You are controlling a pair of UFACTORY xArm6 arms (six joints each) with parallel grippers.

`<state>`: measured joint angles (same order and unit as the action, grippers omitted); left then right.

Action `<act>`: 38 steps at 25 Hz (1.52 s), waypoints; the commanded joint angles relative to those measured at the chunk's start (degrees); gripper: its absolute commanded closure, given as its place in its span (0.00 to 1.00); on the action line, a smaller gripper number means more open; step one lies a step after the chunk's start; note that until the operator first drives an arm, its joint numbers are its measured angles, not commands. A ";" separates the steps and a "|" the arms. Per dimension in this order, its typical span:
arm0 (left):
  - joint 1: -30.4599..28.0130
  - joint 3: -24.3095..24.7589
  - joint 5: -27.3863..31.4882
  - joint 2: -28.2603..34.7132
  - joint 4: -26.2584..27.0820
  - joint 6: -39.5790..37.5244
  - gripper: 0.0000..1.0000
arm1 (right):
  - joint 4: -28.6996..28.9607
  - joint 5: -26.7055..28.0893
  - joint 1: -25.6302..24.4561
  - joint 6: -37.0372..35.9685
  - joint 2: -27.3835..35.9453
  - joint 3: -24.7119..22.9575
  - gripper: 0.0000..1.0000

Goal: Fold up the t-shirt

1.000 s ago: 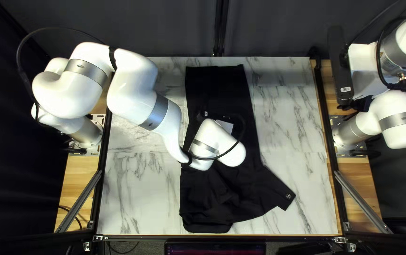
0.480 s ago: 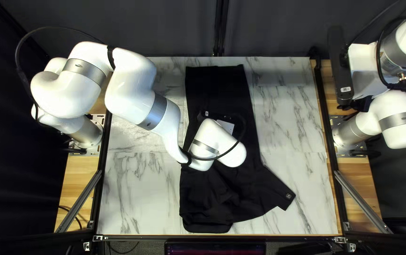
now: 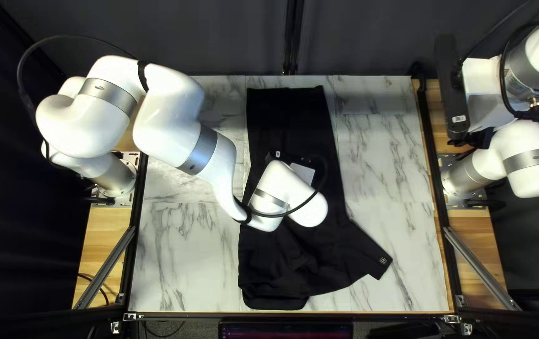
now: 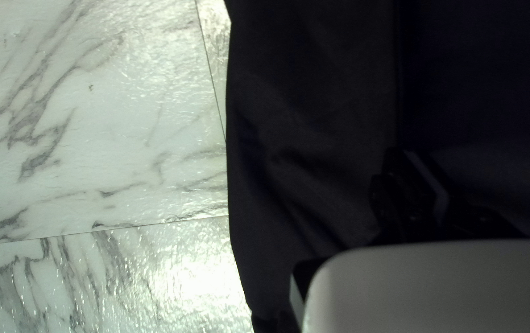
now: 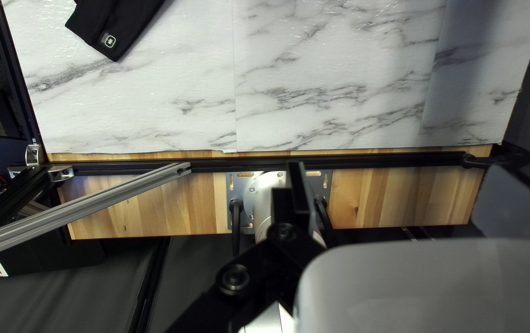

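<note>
A black t-shirt [image 3: 293,117] lies down the middle of the marble table [image 3: 382,155] as a long narrow strip. Its near end is bunched, and one sleeve [image 3: 368,256] sticks out to the right. My left gripper [image 3: 284,157] is low over the middle of the strip. In the left wrist view its fingers [image 4: 401,194] are closed together in the dark t-shirt [image 4: 302,138], with a fold of cloth at their tips. My right gripper [image 5: 297,178] stands open, off the table's right edge, with nothing in it. The sleeve's tip [image 5: 107,27] shows far ahead of it.
Bare marble lies on both sides of the shirt. A wooden border [image 3: 472,235] with metal struts [image 3: 479,268] runs along the table's right side, by my right arm's base [image 3: 462,183]. A dark curtain hangs behind the far edge.
My left arm has shifted slightly toward the near edge, its wrist along with it. The shirt's outline looks the same. The right arm has not moved.
</note>
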<state>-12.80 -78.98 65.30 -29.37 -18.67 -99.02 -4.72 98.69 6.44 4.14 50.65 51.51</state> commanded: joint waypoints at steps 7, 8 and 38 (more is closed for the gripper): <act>1.72 0.16 -3.84 0.83 1.05 1.37 0.97 | 0.00 0.00 0.00 0.00 0.00 0.00 0.00; 1.63 0.22 -4.17 0.92 1.19 1.43 0.97 | 0.00 0.00 0.00 0.00 0.00 0.00 0.00; 1.90 -0.71 -5.76 -0.43 1.87 1.48 0.00 | 0.00 0.00 0.00 0.00 0.00 0.00 0.00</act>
<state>-10.66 -80.48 59.75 -30.41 -17.05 -97.48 -4.72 98.69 6.44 4.14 50.65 51.51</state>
